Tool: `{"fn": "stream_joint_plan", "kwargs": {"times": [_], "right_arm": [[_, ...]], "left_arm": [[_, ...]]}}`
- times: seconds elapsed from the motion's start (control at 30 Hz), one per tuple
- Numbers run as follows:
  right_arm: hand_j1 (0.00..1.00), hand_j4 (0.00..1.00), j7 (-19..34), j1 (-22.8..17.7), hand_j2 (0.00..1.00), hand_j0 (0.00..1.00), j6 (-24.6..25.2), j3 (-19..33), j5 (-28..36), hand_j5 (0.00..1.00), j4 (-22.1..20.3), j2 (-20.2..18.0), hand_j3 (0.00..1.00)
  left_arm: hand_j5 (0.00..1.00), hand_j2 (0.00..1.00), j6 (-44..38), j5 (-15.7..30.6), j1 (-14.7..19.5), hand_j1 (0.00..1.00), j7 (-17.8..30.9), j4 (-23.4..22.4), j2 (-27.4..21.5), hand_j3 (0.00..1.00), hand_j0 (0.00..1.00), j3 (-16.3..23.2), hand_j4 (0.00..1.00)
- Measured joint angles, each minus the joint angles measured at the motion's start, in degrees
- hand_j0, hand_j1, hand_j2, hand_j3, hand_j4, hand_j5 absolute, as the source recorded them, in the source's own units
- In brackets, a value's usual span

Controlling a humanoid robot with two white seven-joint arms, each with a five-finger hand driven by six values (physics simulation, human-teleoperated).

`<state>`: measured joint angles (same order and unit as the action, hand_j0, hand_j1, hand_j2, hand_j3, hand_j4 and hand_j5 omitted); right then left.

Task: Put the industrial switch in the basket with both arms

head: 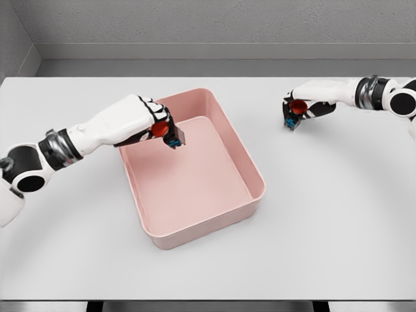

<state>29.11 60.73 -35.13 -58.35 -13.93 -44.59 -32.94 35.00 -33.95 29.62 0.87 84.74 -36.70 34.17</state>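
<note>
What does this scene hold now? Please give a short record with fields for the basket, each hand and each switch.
basket: pink basket, open top, on the white table, nothing lying inside
left hand: left hand over the basket's left part, fingers closed on a switch
left switch: red-topped switch, held above the basket floor
right hand: right hand right of the basket, over the table
right switch: second switch, gripped, outside the basket

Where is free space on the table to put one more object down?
Bare table lies right of the pink basket and along the front edge. It is crowded at the basket's left rim, where the left robot hand holds a switch, and under the right robot hand.
</note>
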Motion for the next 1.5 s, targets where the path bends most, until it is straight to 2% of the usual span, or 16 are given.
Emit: {"fn": "stream_joint_plan", "kwargs": {"times": [0.07,0.17,0.5,0.53,0.87,0.9,0.93,1.0,1.1,1.2,1.3,1.5], "right_arm": [[0.41,0.41,0.0,0.2,0.41,0.41,0.0,0.1,0.0,0.41,-0.4,0.0,0.41],[0.41,0.41,0.1,0.5,0.41,0.41,0.0,0.1,0.0,0.41,-1.6,-0.1,0.41],[0.41,0.41,0.4,0.9,0.41,0.41,0.0,0.1,0.1,0.41,-6.9,-0.4,0.41],[0.41,0.41,0.4,1.0,0.41,0.41,0.0,0.1,0.1,0.41,-7.3,-0.4,0.41],[0.40,0.40,1.3,1.5,0.40,0.40,0.0,0.1,0.2,0.40,-13.2,-1.5,0.40],[0.40,0.40,1.4,1.6,0.40,0.40,0.0,0.1,0.2,0.40,-14.0,-1.6,0.40],[0.40,0.40,1.5,1.6,0.40,0.40,0.0,0.2,0.2,0.40,-14.8,-1.8,0.40],[0.40,0.40,1.6,2.3,0.40,0.40,0.0,0.2,0.3,0.40,-16.3,-2.2,0.40],[0.40,0.40,1.6,2.6,0.40,0.40,0.0,0.2,0.4,0.40,-18.5,-3.0,0.40],[0.40,0.40,1.7,3.1,0.40,0.40,0.0,0.2,0.5,0.40,-21.2,-3.7,0.40],[0.40,0.40,1.8,3.4,0.40,0.40,0.0,0.2,0.5,0.40,-24.0,-4.2,0.40],[0.40,0.40,1.8,3.8,0.40,0.40,0.0,0.2,0.8,0.40,-29.6,-4.5,0.40]], "left_arm": [[0.74,0.74,0.0,-0.1,0.2,0.74,-0.2,0.2,0.1,0.74,0.74,0.0,0.74],[0.81,0.81,0.0,0.0,0.2,0.81,-0.4,0.3,0.2,0.81,0.81,0.0,0.81],[0.84,0.84,0.0,-0.1,0.2,0.84,-0.5,0.3,0.9,0.84,0.84,0.0,0.84],[0.87,0.87,0.0,0.0,0.2,0.87,-0.5,0.3,0.9,0.87,0.87,0.0,0.87],[0.87,0.87,0.0,0.3,-0.1,0.87,-0.5,0.4,0.8,0.87,0.87,0.0,0.87],[0.91,0.91,0.0,0.3,-0.4,0.91,-0.5,0.8,0.7,0.91,0.91,0.0,0.91],[1.00,1.00,0.0,0.4,-1.0,1.00,-0.6,1.6,0.4,1.00,1.00,0.0,1.00],[1.00,1.00,0.0,1.4,-1.2,1.00,-0.5,4.6,-3.2,1.00,1.00,-0.1,1.00],[1.00,1.00,0.0,3.6,0.0,1.00,-0.3,9.7,-13.0,1.00,1.00,-0.4,1.00],[1.00,1.00,0.0,4.3,0.2,1.00,-0.2,12.2,-19.9,1.00,1.00,-0.5,1.00],[1.00,1.00,0.0,4.4,0.3,1.00,0.0,13.0,-22.5,1.00,1.00,-0.2,1.00],[1.00,1.00,0.0,4.2,0.2,1.00,0.1,13.4,-23.5,1.00,1.00,-0.1,1.00]]}}
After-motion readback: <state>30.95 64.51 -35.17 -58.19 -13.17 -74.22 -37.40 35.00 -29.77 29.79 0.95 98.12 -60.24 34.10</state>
